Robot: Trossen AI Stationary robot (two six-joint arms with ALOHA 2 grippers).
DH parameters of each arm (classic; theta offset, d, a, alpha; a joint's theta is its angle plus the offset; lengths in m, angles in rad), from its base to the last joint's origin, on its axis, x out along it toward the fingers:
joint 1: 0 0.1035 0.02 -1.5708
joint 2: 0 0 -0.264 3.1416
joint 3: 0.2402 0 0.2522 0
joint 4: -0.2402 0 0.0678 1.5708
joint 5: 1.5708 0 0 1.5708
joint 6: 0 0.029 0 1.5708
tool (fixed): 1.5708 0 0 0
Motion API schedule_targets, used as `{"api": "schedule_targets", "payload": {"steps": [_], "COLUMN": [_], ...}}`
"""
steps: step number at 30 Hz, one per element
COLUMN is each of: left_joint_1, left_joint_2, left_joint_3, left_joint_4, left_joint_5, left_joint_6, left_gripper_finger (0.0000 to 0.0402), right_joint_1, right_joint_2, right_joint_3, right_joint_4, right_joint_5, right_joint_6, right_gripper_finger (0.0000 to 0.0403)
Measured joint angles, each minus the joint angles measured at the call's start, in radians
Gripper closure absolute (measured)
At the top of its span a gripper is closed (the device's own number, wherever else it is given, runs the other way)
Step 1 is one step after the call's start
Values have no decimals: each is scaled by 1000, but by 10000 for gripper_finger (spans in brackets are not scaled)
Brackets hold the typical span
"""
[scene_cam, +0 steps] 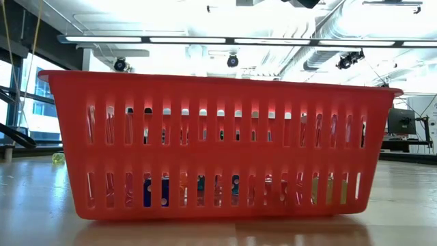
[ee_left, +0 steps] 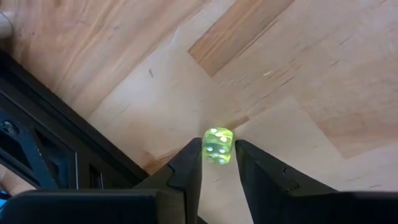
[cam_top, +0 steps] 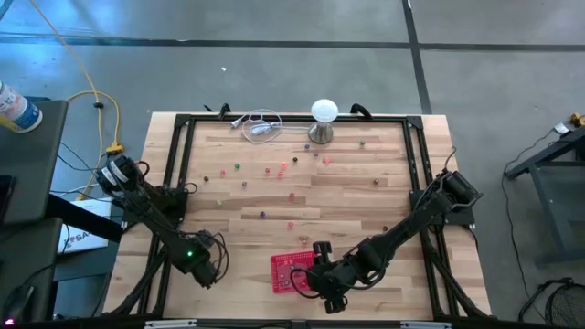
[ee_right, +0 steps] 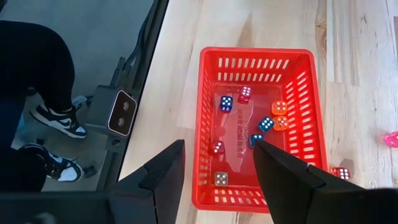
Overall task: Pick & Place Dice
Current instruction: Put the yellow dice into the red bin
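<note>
A small yellow-green die (ee_left: 217,146) lies on the wooden table near its left front corner, between the fingertips of my left gripper (ee_left: 218,152), which points down and is shut on it. In the high view, that gripper (cam_top: 208,270) is beside the black frame rail. My right gripper (ee_right: 217,158) hangs open above the red basket (ee_right: 211,81) at the front centre and touches nothing. Several dice (ee_right: 264,123) lie in the basket. More dice (cam_top: 292,195) are scattered over the middle and far part of the table. My left gripper pinches the yellow-green die by two opposite faces (ee_left: 206,149) between its two fingertips. The fingers come from above, pointing down. The die sits upright, its four-pip face toward the camera; whether it still rests on the wood cannot be told.
A black frame rail (ee_left: 56,143) runs close beside the left gripper. A metal stand with a white ball top (cam_top: 324,117) and a coiled cable (cam_top: 260,125) stand at the far edge. A red die (ee_right: 340,172) and a pink one (ee_right: 390,138) lie just outside the basket. A person's feet (ee_right: 56,118) are beyond the table.
</note>
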Motion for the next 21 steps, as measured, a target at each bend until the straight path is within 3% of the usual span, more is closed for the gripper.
{"api": "schedule_targets", "payload": {"steps": [10, 21], "left_joint_1": [17, 44], "left_joint_2": [0, -4], "left_joint_3": [-2, -2], "left_joint_4": [21, 25], "left_joint_5": [-5, -5], "left_joint_6": [68, 105], "left_gripper_finger": [353, 349], "right_joint_1": [0, 0], "right_joint_2": [0, 0], "right_joint_3": [0, 0], "right_joint_4": [0, 0], "right_joint_5": [0, 0], "right_joint_6": [0, 0], "right_gripper_finger": [222, 222]}}
